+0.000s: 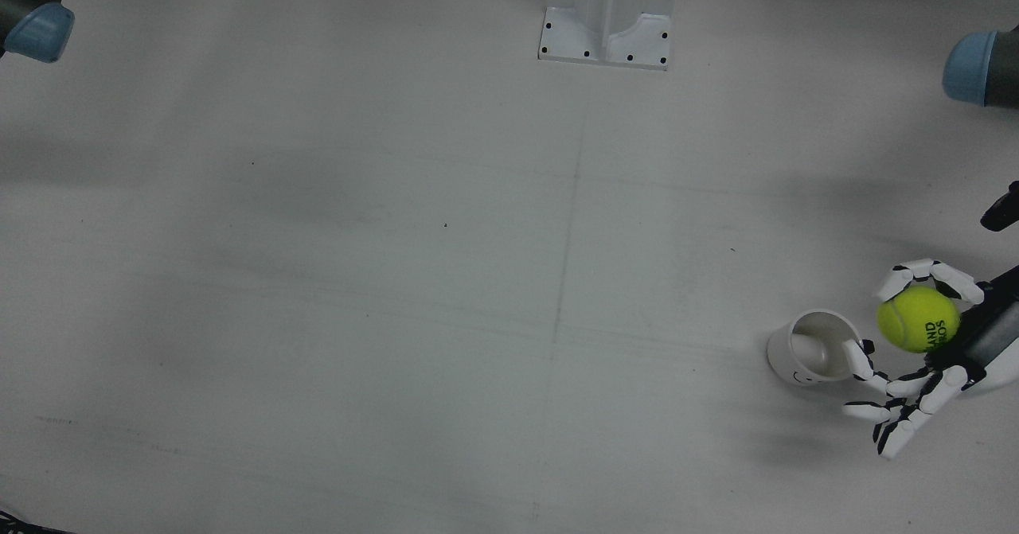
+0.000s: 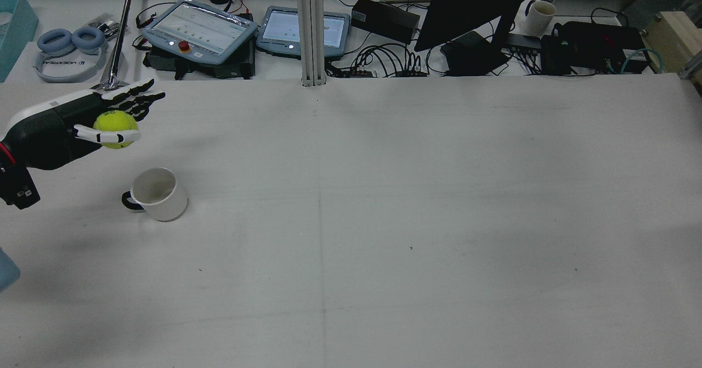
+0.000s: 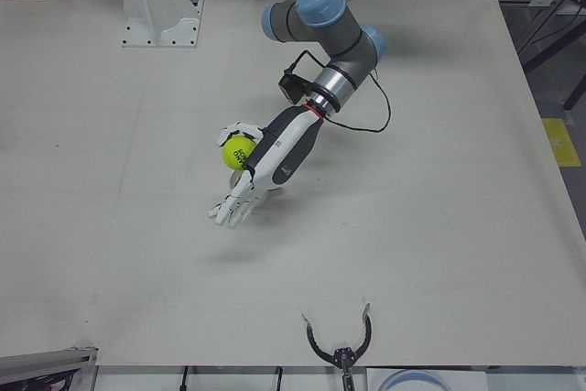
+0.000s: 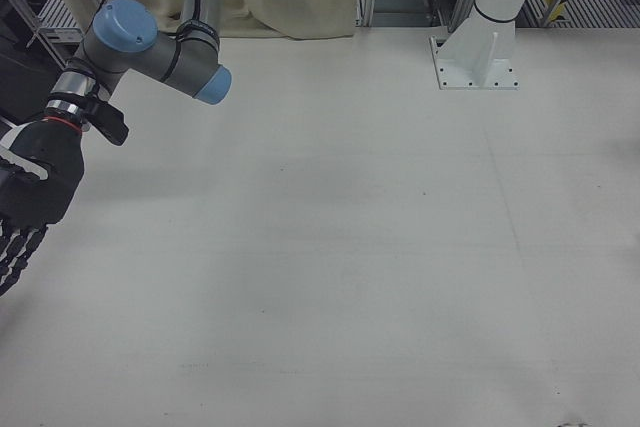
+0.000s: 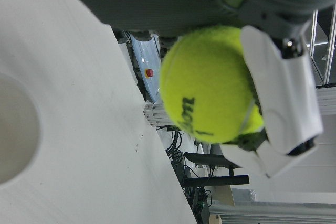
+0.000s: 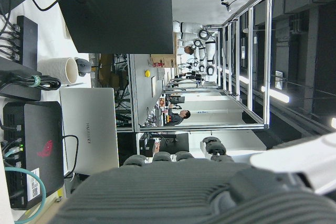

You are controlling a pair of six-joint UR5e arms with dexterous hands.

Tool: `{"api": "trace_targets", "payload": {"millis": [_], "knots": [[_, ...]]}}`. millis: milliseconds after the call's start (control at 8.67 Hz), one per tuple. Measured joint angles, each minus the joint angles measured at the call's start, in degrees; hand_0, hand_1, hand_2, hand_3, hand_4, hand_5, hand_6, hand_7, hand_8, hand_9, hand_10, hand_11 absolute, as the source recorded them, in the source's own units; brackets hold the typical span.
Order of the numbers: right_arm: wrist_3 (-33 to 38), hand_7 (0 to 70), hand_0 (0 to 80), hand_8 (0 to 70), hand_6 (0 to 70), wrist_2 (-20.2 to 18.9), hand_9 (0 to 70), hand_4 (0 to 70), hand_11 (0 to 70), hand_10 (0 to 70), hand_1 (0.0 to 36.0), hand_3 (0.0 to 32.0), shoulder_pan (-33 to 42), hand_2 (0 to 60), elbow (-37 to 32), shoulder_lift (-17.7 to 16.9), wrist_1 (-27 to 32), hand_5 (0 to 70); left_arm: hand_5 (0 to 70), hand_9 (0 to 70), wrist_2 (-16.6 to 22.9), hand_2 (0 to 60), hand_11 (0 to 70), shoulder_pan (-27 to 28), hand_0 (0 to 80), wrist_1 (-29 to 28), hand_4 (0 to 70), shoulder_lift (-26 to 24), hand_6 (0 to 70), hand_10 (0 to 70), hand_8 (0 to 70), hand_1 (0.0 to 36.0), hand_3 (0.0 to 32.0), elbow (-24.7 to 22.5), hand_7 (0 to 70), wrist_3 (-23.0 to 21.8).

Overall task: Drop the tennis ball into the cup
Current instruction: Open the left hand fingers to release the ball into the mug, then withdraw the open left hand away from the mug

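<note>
Ball point(image 1: 917, 318): pinched in left hand point(image 1: 923, 351), other fingers splayed, raised beside the cup point(image 1: 814, 347), not over its mouth. Risk: released there, it would likely clip the rim, tip the cup or roll away. Right hand point(image 4: 25, 202): idle, apparently empty.

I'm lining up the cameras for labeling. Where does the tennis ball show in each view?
Front view: tennis ball far right, held in the left hand, beside the white cup.
Rear view: far left, beyond the cup.
Left-front view: center-left, at the hand.
Right-front view: not in it.
Left hand view: center.
Right hand view: not in it.
Shared landmark: the left hand holding it.
</note>
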Motion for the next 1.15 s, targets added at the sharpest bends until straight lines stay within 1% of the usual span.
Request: {"api": "trace_targets", "payload": {"millis": [115,231,346,462,577,692,808,923,1038,1154], "knots": [[0.0,0.0,0.0,0.0,0.0,0.0,0.0,0.0,0.0,0.0,0.0,0.0,0.0,0.0,0.0,0.0,0.0,0.0,0.0,0.0,0.0,17.0,0.0,0.0,45.1,-0.2,0.0,0.0,0.0,0.0,0.0,18.1,0.0,0.0,5.3,0.0],[0.0,0.0,0.0,0.0,0.0,0.0,0.0,0.0,0.0,0.0,0.0,0.0,0.0,0.0,0.0,0.0,0.0,0.0,0.0,0.0,0.0,17.5,0.0,0.0,45.4,-0.3,0.0,0.0,0.0,0.0,0.0,18.4,0.0,-0.1,5.3,0.0],[0.0,0.0,0.0,0.0,0.0,0.0,0.0,0.0,0.0,0.0,0.0,0.0,0.0,0.0,0.0,0.0,0.0,0.0,0.2,0.0,0.1,19.4,0.0,0.0,45.7,-0.5,0.0,0.0,0.0,0.0,0.0,19.3,0.0,-0.1,5.3,0.0],[0.0,0.0,0.0,0.0,0.0,0.0,0.0,0.0,0.0,0.0,0.0,0.0,0.0,0.0,0.0,0.0,0.0,0.0,0.0,0.0,0.1,20.8,0.0,-0.1,46.5,-0.5,0.0,0.0,0.0,0.0,0.0,20.9,0.0,-0.2,6.8,0.0],[0.0,0.0,0.0,0.0,0.0,0.0,0.0,0.0,0.0,0.0,0.0,0.0,0.0,0.0,0.0,0.0,0.0,0.0,0.6,0.5,0.1,22.6,0.0,-0.1,47.4,-0.6,0.0,0.0,0.0,0.0,0.0,22.8,0.0,-0.3,9.7,0.0],[0.0,0.0,0.0,0.0,0.0,0.0,0.0,0.0,0.0,0.0,0.0,0.0,0.0,0.0,0.0,0.0,0.0,0.0,1.4,1.1,0.1,28.2,0.0,-0.2,48.3,-0.6,0.0,0.0,0.2,0.0,0.0,25.0,0.0,-0.4,12.7,-0.3],[0.0,0.0,0.0,0.0,0.0,0.0,0.0,0.0,0.0,0.0,0.0,0.0,0.0,0.0,0.0,0.0,0.0,0.0,2.4,1.1,0.2,27.5,0.0,-0.7,48.7,-0.6,0.0,-0.2,1.2,0.0,0.0,24.8,0.0,-1.2,12.9,-0.6],[0.0,0.0,0.0,0.0,0.0,0.0,0.0,0.0,0.0,0.0,0.0,0.0,0.0,0.0,0.0,0.0,0.0,0.0,2.5,1.3,0.4,25.4,0.0,-2.8,50.4,0.4,0.0,-1.5,0.6,0.0,0.0,26.8,0.0,-2.0,13.5,-0.7],[0.0,0.0,0.0,0.0,0.0,0.0,0.0,0.0,0.0,0.0,0.0,0.0,0.0,0.0,0.0,0.0,0.0,0.0,3.5,1.0,0.4,23.9,0.0,-5.9,54.7,1.6,0.0,-4.4,0.3,0.0,0.0,31.0,0.0,-1.1,12.0,-0.5],[0.0,0.0,0.0,0.0,0.0,0.0,0.0,0.0,0.0,0.0,0.0,0.0,0.0,0.0,0.0,0.0,0.0,0.0,5.8,0.8,0.5,14.9,0.0,-10.0,67.4,2.2,0.0,-8.8,0.3,0.0,0.0,35.8,0.0,2.3,11.1,-0.4]]}}
